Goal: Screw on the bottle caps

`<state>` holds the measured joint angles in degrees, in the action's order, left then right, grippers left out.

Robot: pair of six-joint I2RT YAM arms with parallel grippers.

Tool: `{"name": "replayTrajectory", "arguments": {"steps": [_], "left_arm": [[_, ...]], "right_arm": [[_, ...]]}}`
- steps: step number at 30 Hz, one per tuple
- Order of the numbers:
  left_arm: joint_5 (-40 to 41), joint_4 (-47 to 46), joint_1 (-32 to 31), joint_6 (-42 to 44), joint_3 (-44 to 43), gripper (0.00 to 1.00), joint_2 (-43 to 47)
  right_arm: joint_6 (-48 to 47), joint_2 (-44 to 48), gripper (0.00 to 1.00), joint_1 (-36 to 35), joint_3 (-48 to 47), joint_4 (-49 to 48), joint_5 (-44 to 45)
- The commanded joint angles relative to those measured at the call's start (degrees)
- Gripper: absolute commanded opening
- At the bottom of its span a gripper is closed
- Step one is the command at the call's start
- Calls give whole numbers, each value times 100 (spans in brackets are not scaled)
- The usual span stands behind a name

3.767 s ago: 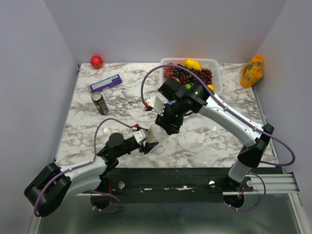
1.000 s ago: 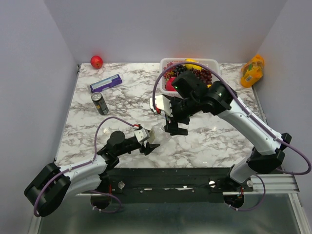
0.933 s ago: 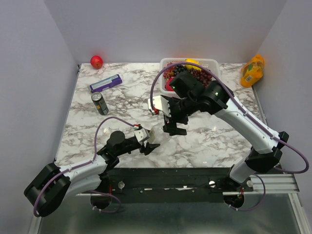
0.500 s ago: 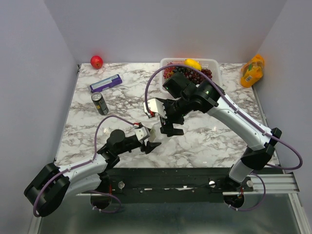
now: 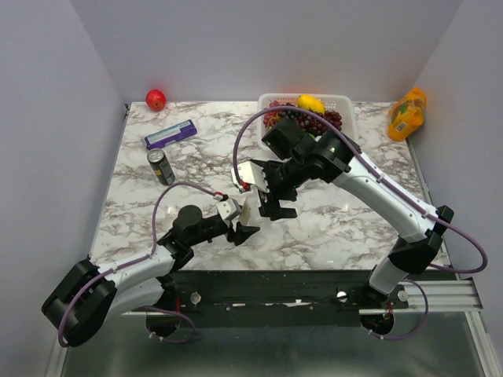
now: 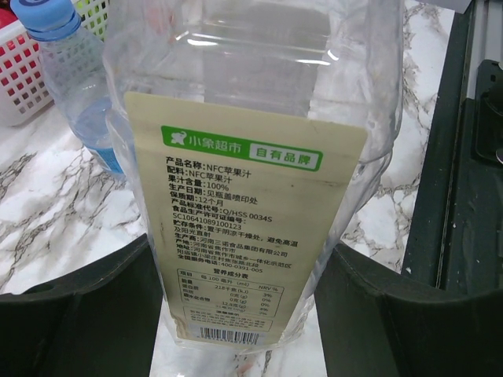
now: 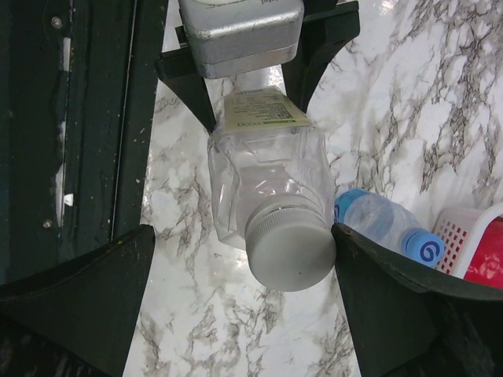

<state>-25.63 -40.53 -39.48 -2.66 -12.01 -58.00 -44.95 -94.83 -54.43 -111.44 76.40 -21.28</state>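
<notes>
A clear bottle with a yellow-green label is held up above the marble, my left gripper shut on its lower body. From above, the bottle sits between the left gripper and the right gripper. A white cap sits on its neck. My right gripper is open and straddles that cap, its right finger close against the cap's edge. A second bottle with a blue label and a blue cap stands just behind; it also shows in the left wrist view.
A white basket of fruit stands at the back, close behind the right arm. A dark can, a purple box and a red apple lie at the back left. An orange bag is in the far right corner.
The right gripper has shifted left and settled over the cap of the held bottle. The left gripper has barely moved and still grips the bottle.
</notes>
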Motion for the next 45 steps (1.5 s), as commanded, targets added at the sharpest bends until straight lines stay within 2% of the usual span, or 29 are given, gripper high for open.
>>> {"name": "replayTrajectory", "arguments": {"steps": [1,16,24,28,32,33,36,41,45], "left_arm": [[-127,-174,107,-235,-188,0,16],[-144,-271,301,-402,-144,0,43],[-136,-306,327,-402,-126,0,17],[-214,-280,327,-306,-117,0,25],[-408,-148,327,-34,-91,0,16],[-425,-104,327,54,-82,0,34],[-636,-16,319,212,-91,0,52],[-848,309,301,643,-223,0,87],[-917,633,301,1099,-319,0,105]], "right_arm": [[21,113,100,-50,131,296,97],[373,430,100,-41,676,533,572],[469,649,100,-41,1001,999,546],[654,842,94,-32,879,1079,598],[637,668,92,99,159,1026,791],[593,589,91,143,-260,1017,818],[242,465,92,152,-572,824,565],[-759,571,95,144,-229,498,90],[-1585,448,95,144,-300,971,-481]]}}
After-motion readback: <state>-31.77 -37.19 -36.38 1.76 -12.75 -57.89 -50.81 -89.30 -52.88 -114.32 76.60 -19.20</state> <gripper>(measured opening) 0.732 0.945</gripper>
